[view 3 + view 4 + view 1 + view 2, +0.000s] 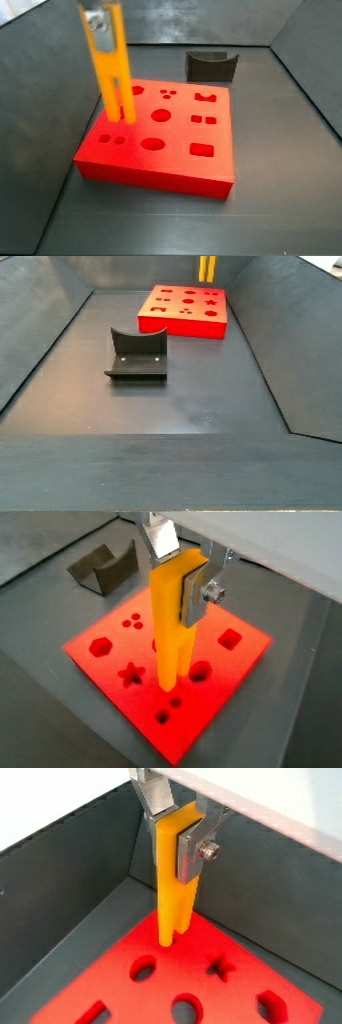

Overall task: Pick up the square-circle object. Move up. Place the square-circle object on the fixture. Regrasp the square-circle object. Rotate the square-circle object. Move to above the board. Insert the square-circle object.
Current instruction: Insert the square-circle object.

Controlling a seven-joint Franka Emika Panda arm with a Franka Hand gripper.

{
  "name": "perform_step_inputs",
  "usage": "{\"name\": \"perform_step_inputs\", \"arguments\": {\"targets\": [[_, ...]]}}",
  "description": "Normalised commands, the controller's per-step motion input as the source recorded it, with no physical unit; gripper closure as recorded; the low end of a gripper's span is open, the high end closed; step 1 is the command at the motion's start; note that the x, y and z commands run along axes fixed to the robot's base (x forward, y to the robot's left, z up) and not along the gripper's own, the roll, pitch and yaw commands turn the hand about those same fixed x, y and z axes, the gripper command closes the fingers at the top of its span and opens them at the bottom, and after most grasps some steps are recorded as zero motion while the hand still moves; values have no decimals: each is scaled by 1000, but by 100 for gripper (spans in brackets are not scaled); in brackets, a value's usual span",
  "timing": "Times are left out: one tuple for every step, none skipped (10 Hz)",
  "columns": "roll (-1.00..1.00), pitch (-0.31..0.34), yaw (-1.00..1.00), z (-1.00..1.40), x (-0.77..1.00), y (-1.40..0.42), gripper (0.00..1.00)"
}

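Both wrist views showed you the square-circle object [174, 622] as a slim, smooth yellow bar hanging upright, its upper end clamped between the flat silver fingers [197, 597] of the gripper [181, 574]. You had the gripper closed on that top part, so the bar ran straight down from it toward the board [234, 677].

In a side view the square-circle object [107, 65] stood vertical with its lower end in the air above the board near one corner; it had not entered any hole. The board was a flat, matte red slab with star, round, square and hexagon cut-outs.

Well apart from it, the fixture [136, 353] was a dark grey block with a U-shaped notch, standing on the dull grey tray floor [174, 406], which was enclosed by sloping dark walls.
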Motion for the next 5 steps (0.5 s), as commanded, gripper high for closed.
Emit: {"name": "perform_step_inputs", "arguments": {"targets": [[23, -53, 0, -371, -183, 0, 100], [56, -43, 11, -440, -117, 6, 100], [80, -16, 63, -457, -91, 0, 100], [66, 0, 97, -366, -114, 0, 100], [53, 37, 129, -311, -157, 0, 100]]}}
